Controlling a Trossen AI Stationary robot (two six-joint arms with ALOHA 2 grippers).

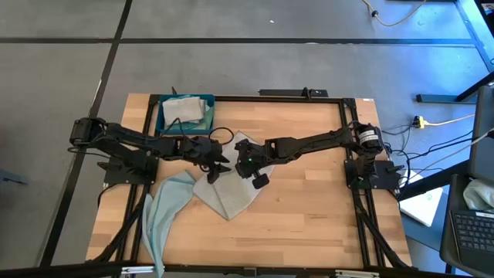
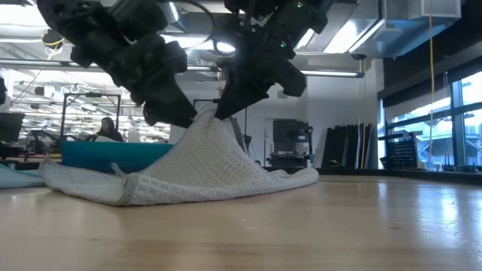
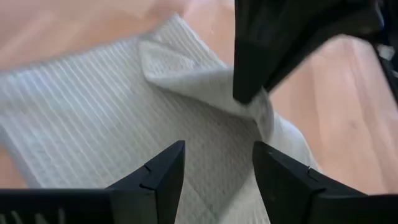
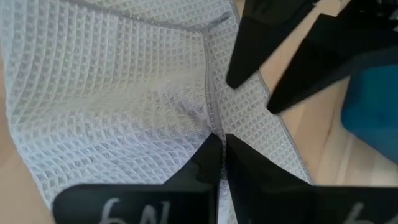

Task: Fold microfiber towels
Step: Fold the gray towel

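Right tool [image 4: 219, 163] pinches the grey towel [image 4: 124, 106]; left wrist view shows left tool [image 3: 217, 174] spread open.

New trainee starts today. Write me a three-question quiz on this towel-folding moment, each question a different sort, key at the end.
1. True or false: the right gripper is shut on the light grey towel.
2. What hangs over the table's front edge? A) pale blue towel B) dark blue tray C) a cable
3. Fill in: the left gripper's fingers are ___ above the grey towel.

Key: 1 true. 2 A. 3 open.
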